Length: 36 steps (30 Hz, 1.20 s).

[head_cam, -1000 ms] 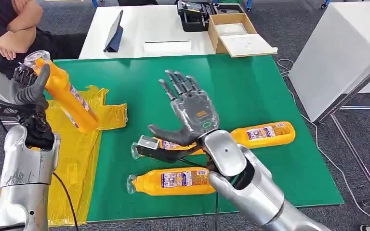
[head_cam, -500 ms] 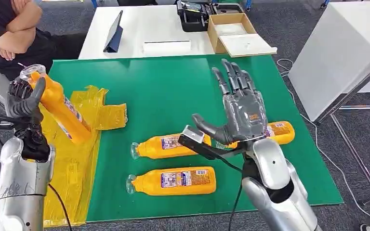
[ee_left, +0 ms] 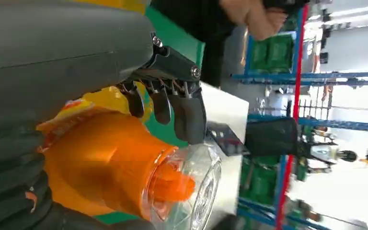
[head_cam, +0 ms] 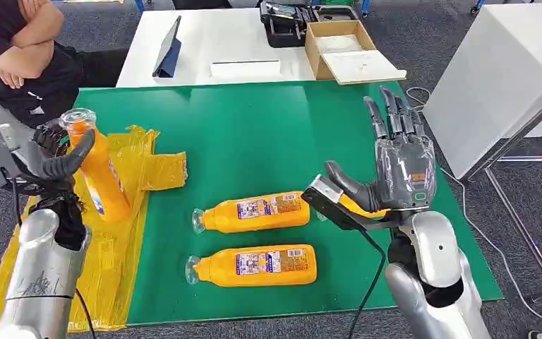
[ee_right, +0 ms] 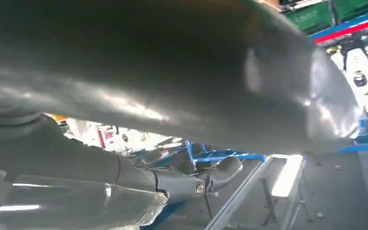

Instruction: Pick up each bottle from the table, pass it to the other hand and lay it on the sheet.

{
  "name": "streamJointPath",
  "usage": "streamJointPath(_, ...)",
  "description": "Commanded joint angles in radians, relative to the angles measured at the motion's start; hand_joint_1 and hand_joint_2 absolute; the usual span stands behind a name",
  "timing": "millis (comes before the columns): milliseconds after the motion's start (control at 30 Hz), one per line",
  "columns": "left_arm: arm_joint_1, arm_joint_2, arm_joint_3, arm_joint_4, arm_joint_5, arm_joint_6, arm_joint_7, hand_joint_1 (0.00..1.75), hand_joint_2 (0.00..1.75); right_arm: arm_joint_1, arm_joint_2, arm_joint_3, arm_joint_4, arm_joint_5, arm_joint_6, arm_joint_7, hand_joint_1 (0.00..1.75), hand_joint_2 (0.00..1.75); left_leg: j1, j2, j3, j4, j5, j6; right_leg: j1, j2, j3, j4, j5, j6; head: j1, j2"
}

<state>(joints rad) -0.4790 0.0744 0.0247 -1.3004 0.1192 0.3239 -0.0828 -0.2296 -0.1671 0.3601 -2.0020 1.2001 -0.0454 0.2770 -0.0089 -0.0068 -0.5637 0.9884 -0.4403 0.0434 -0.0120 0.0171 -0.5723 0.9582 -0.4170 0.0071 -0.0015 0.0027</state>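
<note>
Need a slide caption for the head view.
Left hand holds an orange bottle over the yellow sheet; right hand open above the green table.

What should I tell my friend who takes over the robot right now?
Left hand: holds one orange bottle nearly upright over the yellow sheet; not laid down yet.
Right hand: open, holds nothing, raised over the right side of the green table.
Two bottles lie flat on the table: middle bottle and front bottle. A third lies mostly hidden behind the right hand.
Done: one bottle is in the left hand.
Left: lay it on the sheet, then the three others.
</note>
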Motion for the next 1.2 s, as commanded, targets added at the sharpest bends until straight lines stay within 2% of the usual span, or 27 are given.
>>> streamJointPath(33,-0.066,0.074,-0.209,0.174,-0.334,0.019,0.008,1.75,1.75,0.078,-0.059,-0.039,0.015,-0.025,-0.035,-0.033,0.0,0.0,0.0,-0.002,0.002,-0.001,0.0,-0.002,0.0,-0.004,0.003,-0.001,-0.001,-0.001,0.0,0.0)
streamJointPath(200,-0.029,0.105,-0.303,0.186,-0.5,-0.009,0.016,1.75,1.75,0.108,-0.073,-0.036,0.012,-0.063,-0.054,-0.045,0.0,0.0,0.0,-0.001,0.006,-0.002,-0.002,-0.004,0.0,-0.004,0.007,-0.001,-0.002,-0.001,0.0,0.0)
streamJointPath(233,-0.019,0.118,-0.337,0.184,-0.556,-0.019,0.024,1.75,1.75,0.122,-0.077,-0.033,0.007,-0.078,-0.05,-0.053,0.0,0.0,0.0,-0.001,0.003,-0.001,-0.001,-0.002,0.0,-0.002,0.003,-0.001,-0.001,-0.001,0.0,0.0)
streamJointPath(667,0.085,0.091,-0.409,0.213,-0.693,-0.034,0.047,1.75,1.75,0.2,-0.093,-0.006,-0.016,-0.106,-0.049,-0.095,0.0,0.0,0.0,0.0,0.004,-0.002,-0.001,-0.002,0.0,-0.002,0.004,-0.002,-0.001,-0.001,0.0,0.0)
streamJointPath(700,0.093,0.089,-0.402,0.199,-0.69,-0.035,0.048,1.26,1.75,0.208,-0.095,-0.007,-0.02,-0.107,-0.053,-0.095,0.0,0.0,0.0,0.0,0.002,-0.002,-0.001,-0.002,0.0,-0.001,0.002,-0.001,-0.001,0.0,0.0,0.0)
streamJointPath(733,0.105,0.081,-0.38,0.178,-0.659,-0.042,0.052,0.0,1.75,0.215,-0.095,-0.005,-0.025,-0.107,-0.056,-0.096,0.0,0.0,0.0,0.0,0.004,-0.002,-0.002,-0.003,0.0,-0.002,0.005,-0.002,-0.001,-0.001,0.0,0.0)
streamJointPath(767,0.113,0.08,-0.365,0.161,-0.637,-0.058,0.063,0.0,1.75,0.217,-0.093,-0.003,-0.024,-0.111,-0.053,-0.096,0.0,0.0,0.0,0.0,0.006,-0.002,-0.002,-0.004,0.0,-0.003,0.006,-0.001,-0.002,-0.001,0.0,0.0)
streamJointPath(800,0.115,0.082,-0.36,0.152,-0.631,-0.063,0.069,0.0,0.0,0.217,-0.091,0.0,-0.024,-0.112,-0.053,-0.096,0.0,0.0,0.0,0.001,0.003,-0.001,-0.002,-0.002,0.0,-0.001,0.003,-0.001,-0.001,-0.001,0.0,0.0)
streamJointPath(933,0.165,0.069,-0.269,0.047,-0.45,-0.076,0.018,0.0,0.0,0.237,-0.078,-0.01,-0.026,-0.11,-0.065,-0.094,0.0,0.0,0.0,0.001,0.001,-0.001,-0.001,-0.002,0.0,0.0,0.001,0.0,-0.001,-0.001,0.0,0.0)
streamJointPath(967,0.169,0.075,-0.267,0.037,-0.446,-0.078,0.017,0.0,0.0,0.24,-0.078,-0.014,-0.027,-0.11,-0.067,-0.095,0.0,0.0,0.001,0.002,0.005,0.0,-0.003,-0.005,0.0,-0.002,0.005,0.0,-0.003,-0.002,0.0,0.0)
streamJointPath(1133,0.173,0.08,-0.265,0.024,-0.442,-0.08,0.019,0.0,0.0,0.243,-0.078,-0.017,-0.027,-0.111,-0.07,-0.095,0.0,0.0,0.0,0.001,0.001,-0.001,-0.001,-0.002,0.0,-0.001,0.001,0.0,0.0,-0.001,0.0,0.0)
streamJointPath(1200,0.173,0.08,-0.265,0.024,-0.442,-0.08,0.019,0.0,0.0,0.243,-0.078,-0.017,-0.027,-0.111,-0.07,-0.095,0.0,0.0,0.0,0.0,0.004,0.0,-0.002,-0.004,0.0,-0.002,0.004,0.0,-0.002,-0.001,0.0,0.0)
